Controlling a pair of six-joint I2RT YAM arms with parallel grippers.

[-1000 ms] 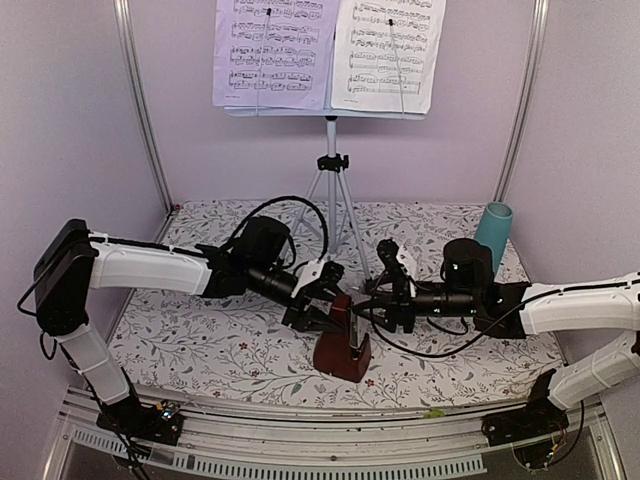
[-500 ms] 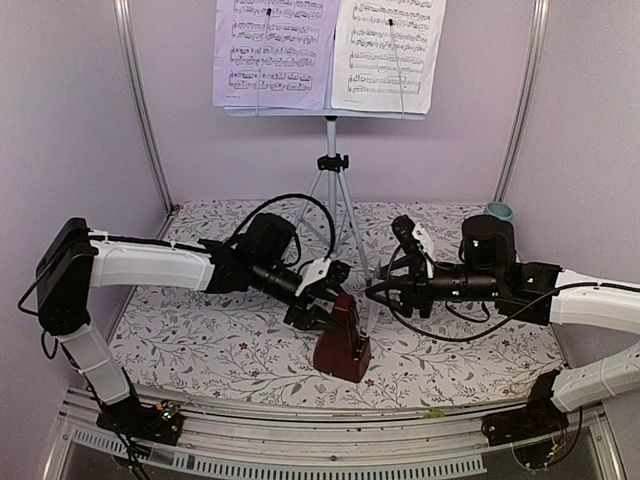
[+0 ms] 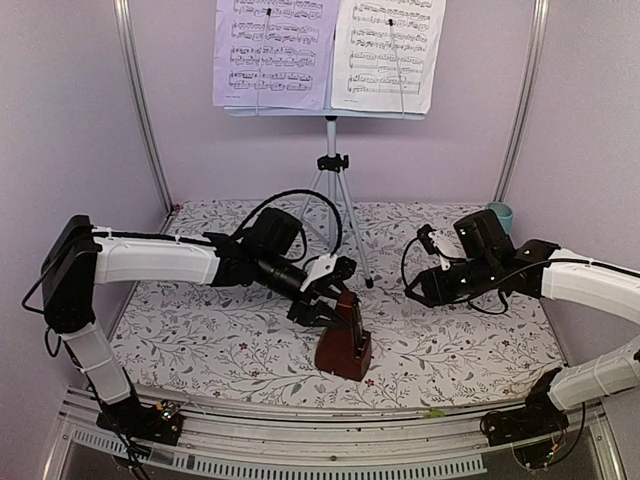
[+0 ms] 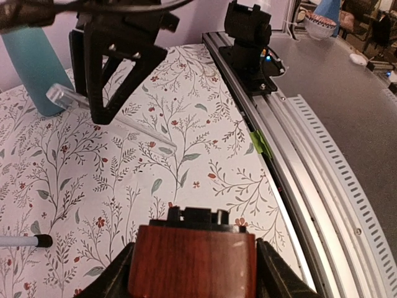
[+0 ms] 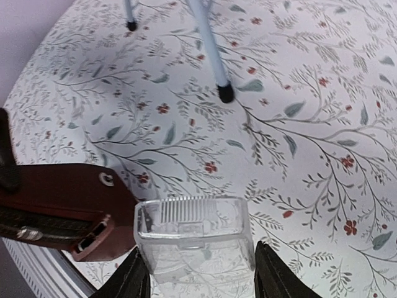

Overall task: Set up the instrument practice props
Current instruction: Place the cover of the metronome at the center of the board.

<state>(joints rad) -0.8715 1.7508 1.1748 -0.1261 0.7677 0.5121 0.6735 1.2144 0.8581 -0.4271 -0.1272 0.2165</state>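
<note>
Our right claw [image 5: 197,276] has backed off w/ the clear ribbed plastic cover [image 5: 189,233] pinched in it. Left claw [image 4: 192,282] clamps the small dark-red-brown pyramid metronome [image 3: 343,348], front-centre on the floral mat [image 3: 200,340]. Cover's off, so the metronome's prob. near ready.

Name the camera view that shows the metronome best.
Top external: the metronome shows almost whole, standing on the mat. Left wrist shows only its top end, between the jaws; right wrist catches one side at the left edge.
</note>
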